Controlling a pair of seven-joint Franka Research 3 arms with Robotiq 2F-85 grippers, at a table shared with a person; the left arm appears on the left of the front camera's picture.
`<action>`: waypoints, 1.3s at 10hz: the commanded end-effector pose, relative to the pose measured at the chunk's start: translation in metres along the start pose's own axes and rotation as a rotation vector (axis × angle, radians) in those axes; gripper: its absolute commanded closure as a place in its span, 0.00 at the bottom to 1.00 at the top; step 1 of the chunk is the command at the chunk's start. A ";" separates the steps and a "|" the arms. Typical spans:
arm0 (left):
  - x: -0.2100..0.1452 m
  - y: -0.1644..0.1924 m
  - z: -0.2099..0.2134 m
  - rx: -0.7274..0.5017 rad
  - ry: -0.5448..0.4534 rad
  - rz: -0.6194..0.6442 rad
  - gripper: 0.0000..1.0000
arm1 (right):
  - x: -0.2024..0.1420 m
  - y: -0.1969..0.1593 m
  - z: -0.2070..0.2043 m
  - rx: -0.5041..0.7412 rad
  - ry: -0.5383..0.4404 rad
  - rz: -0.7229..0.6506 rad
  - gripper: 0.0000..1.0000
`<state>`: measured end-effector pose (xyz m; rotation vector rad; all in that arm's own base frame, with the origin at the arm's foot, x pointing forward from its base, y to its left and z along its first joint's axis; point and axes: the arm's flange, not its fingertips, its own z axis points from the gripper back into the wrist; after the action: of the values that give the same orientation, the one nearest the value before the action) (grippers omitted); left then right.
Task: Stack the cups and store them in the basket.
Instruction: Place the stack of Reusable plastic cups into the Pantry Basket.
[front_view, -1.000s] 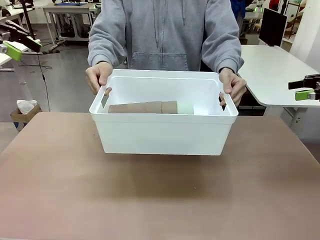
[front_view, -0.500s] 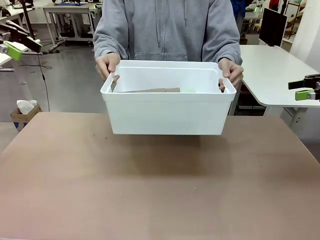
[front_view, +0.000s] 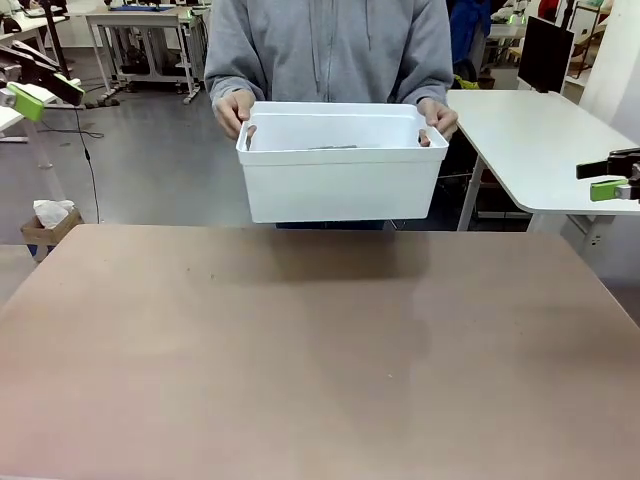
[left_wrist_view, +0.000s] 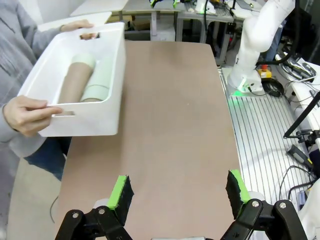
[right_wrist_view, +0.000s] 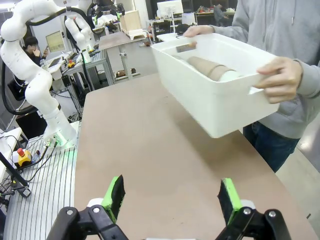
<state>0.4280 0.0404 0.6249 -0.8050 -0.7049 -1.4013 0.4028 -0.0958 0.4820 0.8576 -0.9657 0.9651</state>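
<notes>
We had both grippers (left_wrist_view: 176, 192) (right_wrist_view: 170, 197) wide open; basket (front_view: 340, 185) hand-held at 12 o'clock, and a tilt could've spilled the cups (left_wrist_view: 80, 77).

Bright, even overhead light, soft shadows, sharp focus; wrist views bow at edges.

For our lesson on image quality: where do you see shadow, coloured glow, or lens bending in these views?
Front view: a soft shadow lies on the table below the lifted basket. Left wrist view: green glow at the other arm's base, and the table edges bow. Right wrist view: similar green glow on the ribbed platform.
</notes>
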 end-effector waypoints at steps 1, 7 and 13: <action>0.004 0.000 0.002 0.009 -0.004 0.009 0.03 | 0.004 0.002 0.002 0.005 -0.005 -0.020 0.00; 0.004 0.000 0.002 0.009 -0.004 0.009 0.03 | 0.004 0.002 0.002 0.005 -0.005 -0.020 0.00; 0.004 0.000 0.002 0.009 -0.004 0.009 0.03 | 0.004 0.002 0.002 0.005 -0.005 -0.020 0.00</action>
<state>0.4280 0.0405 0.6249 -0.8049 -0.7049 -1.4012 0.4028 -0.0959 0.4820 0.8576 -0.9657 0.9650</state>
